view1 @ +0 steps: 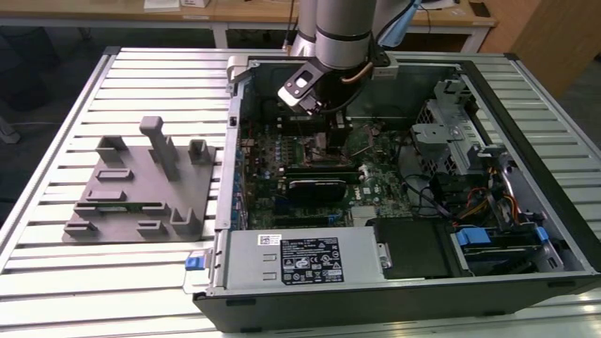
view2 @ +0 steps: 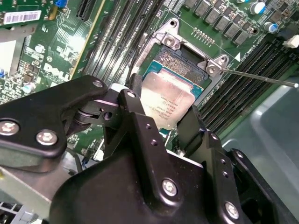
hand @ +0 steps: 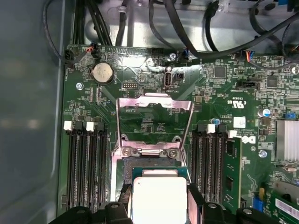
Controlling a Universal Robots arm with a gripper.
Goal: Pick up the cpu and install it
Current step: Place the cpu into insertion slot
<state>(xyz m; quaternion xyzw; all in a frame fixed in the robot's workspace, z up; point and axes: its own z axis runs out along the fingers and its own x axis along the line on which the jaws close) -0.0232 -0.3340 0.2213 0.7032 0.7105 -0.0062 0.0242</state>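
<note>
The cpu [view2: 172,95], a flat square chip with a silvery top, sits between my gripper's [view2: 163,101] two black fingers [view2: 137,91], which are shut on its opposite edges. It hangs just over the open motherboard socket [view2: 180,63], covering most of it; I cannot tell whether it touches. In the first wrist view the cpu [hand: 159,198] lies directly before the socket [hand: 149,164], whose metal load plate [hand: 154,109] stands raised. In the exterior view my arm [view1: 333,49] reaches down into the open computer case [view1: 395,296].
A thin socket lever [view2: 259,77] sticks out beside the socket. Memory slots [hand: 86,168] flank it on both sides. On the exterior view's left a grey fixture block [view1: 141,186] lies on the slatted table [view1: 56,127]. A power supply [view1: 300,257] and cables [view1: 469,204] crowd the case.
</note>
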